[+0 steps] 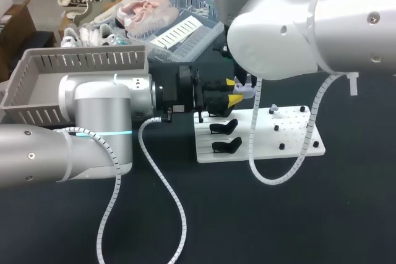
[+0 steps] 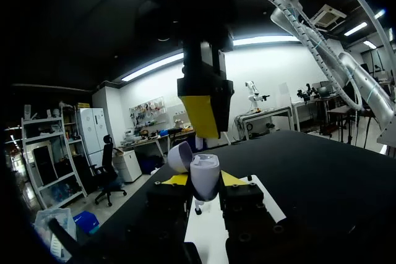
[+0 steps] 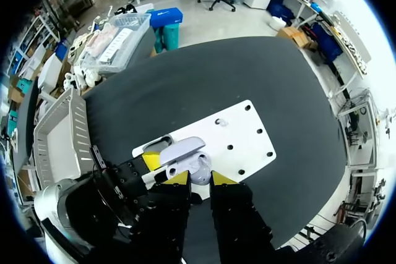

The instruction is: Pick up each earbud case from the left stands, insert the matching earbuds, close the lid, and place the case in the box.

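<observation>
Inspecting the hold first: found the left gripper (image 2: 204, 180) clamped from two sides on a pale lilac, rounded plastic earbud case (image 2: 205, 170), held in the air over the edge of a white perforated plate (image 1: 297, 134) on the dark desk (image 1: 278, 214). Recorded the case's long axis as roughly upright, mouth upward, with its hinged lilac lid (image 2: 179, 156) swung open to one side. Noted the right gripper (image 3: 200, 178) hanging tip-down directly above that open mouth, just short of it or touching; could not tell which. Could not tell either whether the right gripper was apart or together, but judged it most likely carrying an earbud. Judged insertion to be the step in hand, turning on a straight descent along the case's axis.

Counted one case, three black stands (image 1: 224, 128) (image 1: 227, 146), all bare, and one grey slatted plastic box (image 1: 80, 60). Placed the box well apart from the case on the left arm's side, so judged that arm nearer for the deposit. Left small loose pieces on the plate uncounted as too small.
</observation>
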Tool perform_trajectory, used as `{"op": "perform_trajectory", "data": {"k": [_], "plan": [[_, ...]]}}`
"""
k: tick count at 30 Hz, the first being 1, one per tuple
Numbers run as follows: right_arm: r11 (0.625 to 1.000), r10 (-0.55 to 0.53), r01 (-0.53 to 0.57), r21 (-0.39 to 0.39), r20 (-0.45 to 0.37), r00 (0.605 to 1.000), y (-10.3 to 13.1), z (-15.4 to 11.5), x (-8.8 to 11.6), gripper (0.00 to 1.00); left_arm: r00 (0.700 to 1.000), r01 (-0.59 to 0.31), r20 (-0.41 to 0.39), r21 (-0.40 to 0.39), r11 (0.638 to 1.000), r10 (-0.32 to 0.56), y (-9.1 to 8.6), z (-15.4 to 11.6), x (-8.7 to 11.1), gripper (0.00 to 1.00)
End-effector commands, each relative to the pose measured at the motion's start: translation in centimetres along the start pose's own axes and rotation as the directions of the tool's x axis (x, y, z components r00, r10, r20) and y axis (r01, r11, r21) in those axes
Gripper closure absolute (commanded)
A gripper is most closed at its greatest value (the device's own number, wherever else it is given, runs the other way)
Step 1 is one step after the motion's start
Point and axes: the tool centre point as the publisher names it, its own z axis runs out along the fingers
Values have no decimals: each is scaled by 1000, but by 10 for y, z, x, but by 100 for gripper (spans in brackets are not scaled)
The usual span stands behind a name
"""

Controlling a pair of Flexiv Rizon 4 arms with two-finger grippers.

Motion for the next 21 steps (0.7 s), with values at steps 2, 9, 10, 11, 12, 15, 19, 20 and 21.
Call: {"op": "perform_trajectory", "data": {"k": [2, 9, 10, 11, 12, 15, 19, 20, 21], "plan": [[1000, 3, -3, -22, 8, 1000, -7, 0, 4, 100, 1000, -1, 0, -3, 1000, 1, 0, 1, 0, 100], [999, 4, -4, -32, 2, 1000, -7, 2, 5, 100, 1000, -1, 0, -3, 1000, 1, 0, 1, 0, 100], [999, 4, -4, -39, -2, 1000, -7, 2, 5, 100, 1000, -1, 0, -3, 1000, 1, 0, 1, 0, 100], [999, 4, -4, -43, -4, 1000, -7, 3, 5, 100, 1000, -1, 0, -3, 1000, 1, 0, 1, 0, 100], [999, 6, -6, -48, -7, 1000, -7, 3, 5, 100, 1000, -1, 0, -3, 1000, 1, 0, 1, 0, 100], [999, 6, -7, -49, -7, 1000, -7, 3, 6, 100, 1000, -1, 0, -3, 1000, 1, 0, 1, 0, 100], [999, 10, -10, -47, -7, 1000, -7, 2, 8, 100, 1000, -1, 0, -3, 1000, 1, 0, 1, 0, 100], [999, 10, -11, -47, -8, 1000, -7, 2, 8, 100, 1000, -1, 0, -3, 1000, 1, 0, 1, 0, 100], [999, 10, -11, -47, -9, 1000, -6, 3, 8, 100, 1000, -1, 0, -3, 1000, 1, 0, 1, 0, 100]]}}
